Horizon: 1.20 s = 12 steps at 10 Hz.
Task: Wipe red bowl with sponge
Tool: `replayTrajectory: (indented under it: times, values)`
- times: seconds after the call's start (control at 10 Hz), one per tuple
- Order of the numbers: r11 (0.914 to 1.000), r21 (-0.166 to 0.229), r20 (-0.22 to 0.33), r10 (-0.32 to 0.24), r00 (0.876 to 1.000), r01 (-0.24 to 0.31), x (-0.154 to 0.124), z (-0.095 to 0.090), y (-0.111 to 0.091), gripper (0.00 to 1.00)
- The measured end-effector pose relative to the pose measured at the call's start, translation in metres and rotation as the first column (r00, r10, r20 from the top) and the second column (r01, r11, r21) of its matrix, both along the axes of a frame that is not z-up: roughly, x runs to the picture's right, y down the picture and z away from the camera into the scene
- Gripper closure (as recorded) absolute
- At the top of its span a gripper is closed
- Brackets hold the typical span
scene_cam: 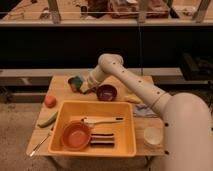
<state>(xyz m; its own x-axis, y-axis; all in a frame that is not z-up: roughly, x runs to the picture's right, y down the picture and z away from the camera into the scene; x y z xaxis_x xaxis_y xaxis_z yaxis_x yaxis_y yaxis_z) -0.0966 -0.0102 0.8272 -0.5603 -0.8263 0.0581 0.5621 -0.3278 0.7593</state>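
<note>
Yellow-and-blue sponge (75, 83) is at the tabletop's (60, 88) back left, where the hand (83, 86) is closed, though whether it has hold of it is unclear. Well apart, the red bowl (76, 136) rests inside the yellow tray (129, 145).

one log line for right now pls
gripper: shut, at sponge, rear left of table | hold: unclear | red bowl: in yellow tub, away from gripper

Orange-red bowl (76, 135) (yellow tray (96, 104)) — blue-yellow sponge (75, 83) by the pale hand (87, 84).
</note>
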Motion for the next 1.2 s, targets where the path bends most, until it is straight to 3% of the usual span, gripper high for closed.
replayTrajectory:
  times: [0.3, 0.7, 0.9, 1.2]
  values:
    - [0.9996, 0.001, 0.077, -0.030, 0.997, 0.030, 0.020, -0.031, 0.005, 1.00]
    - [0.9994, 0.000, 0.079, -0.035, 0.996, 0.035, 0.018, -0.031, 0.005, 1.00]
    - [0.9967, 0.010, 0.049, -0.081, 0.996, 0.080, 0.015, -0.026, 0.011, 1.00]
    - [0.9735, 0.068, -0.080, -0.213, 0.974, 0.218, 0.009, -0.044, 0.046, 1.00]
